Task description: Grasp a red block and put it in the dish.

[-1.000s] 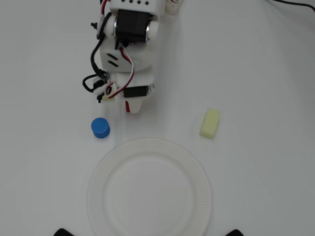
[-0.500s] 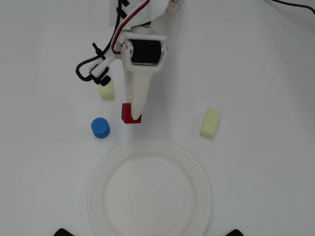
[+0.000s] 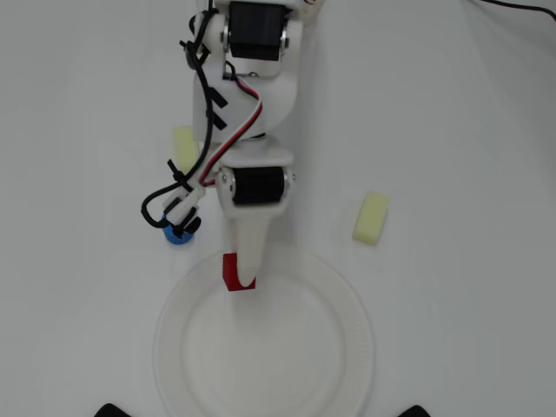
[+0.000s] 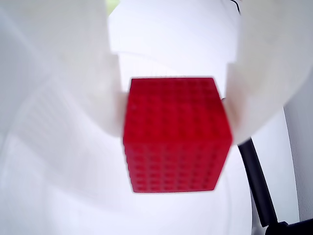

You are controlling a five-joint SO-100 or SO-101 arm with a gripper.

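And here we are with the red block [image 4: 177, 134] clamped squarely between our jaws, the wrist view filled with its studded face and a white finger [image 4: 73, 88] pressing on each side. From overhead, our gripper [image 3: 244, 280] hangs right at the top edge of the dish [image 3: 347, 365], the red block [image 3: 233, 273] peeking out on the left of the long white finger, just over the ribbed rim rather than the flat middle. So we judge this to be the carry-and-place step, with the grasp done and the release not yet made. What the next move calls for, as we read it, is a little more reach toward the plate's centre, a gentle lowering, then parting the jaws so the cube drops flat and does not catch the rim and tumble off. Off to the side, the blue cylinder [image 3: 179, 234] sits near the arm's cables, one pale yellow block [image 3: 372, 217] lies well apart on the right, and another yellow block [image 3: 184, 148] rests beside the arm on the left.
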